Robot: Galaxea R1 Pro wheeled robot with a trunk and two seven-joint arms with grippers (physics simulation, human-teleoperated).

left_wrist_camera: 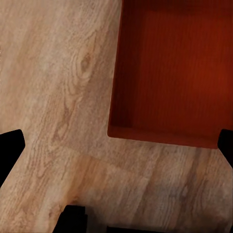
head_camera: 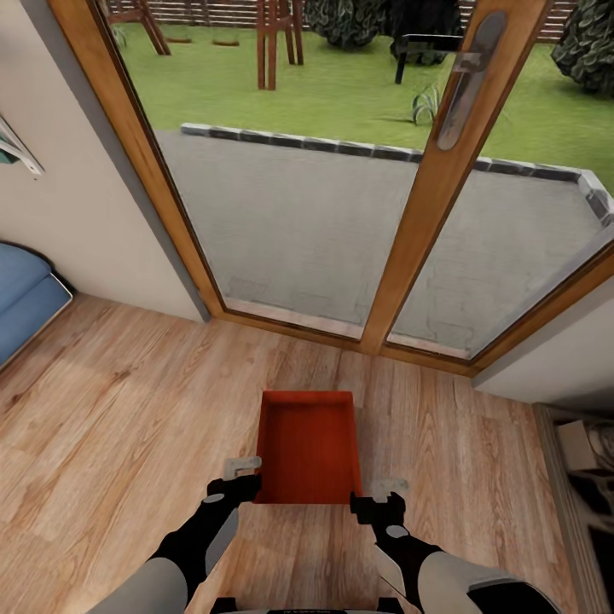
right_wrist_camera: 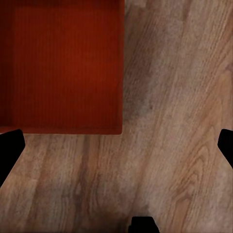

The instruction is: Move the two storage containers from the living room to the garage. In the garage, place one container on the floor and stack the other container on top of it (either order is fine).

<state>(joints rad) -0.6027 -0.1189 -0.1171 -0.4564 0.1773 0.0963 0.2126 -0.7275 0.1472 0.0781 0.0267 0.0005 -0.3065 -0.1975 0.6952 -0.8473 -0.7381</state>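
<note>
The orange-red storage container (head_camera: 307, 445) lies on the wood-plank floor (head_camera: 111, 401) just before the glass doors (head_camera: 341, 196), its long axis running 6 to 12 o'clock — nothing inside it. The left gripper (head_camera: 242, 476) hangs at its 7 o'clock corner and the right gripper (head_camera: 381, 496) at its 5 o'clock corner, both spread wide, holding nothing; whether they touch the walls I cannot tell.

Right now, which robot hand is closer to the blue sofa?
The left gripper, at the orange-red storage container's near left corner; the blue sofa sits on that side. The right gripper is opposite.
</note>
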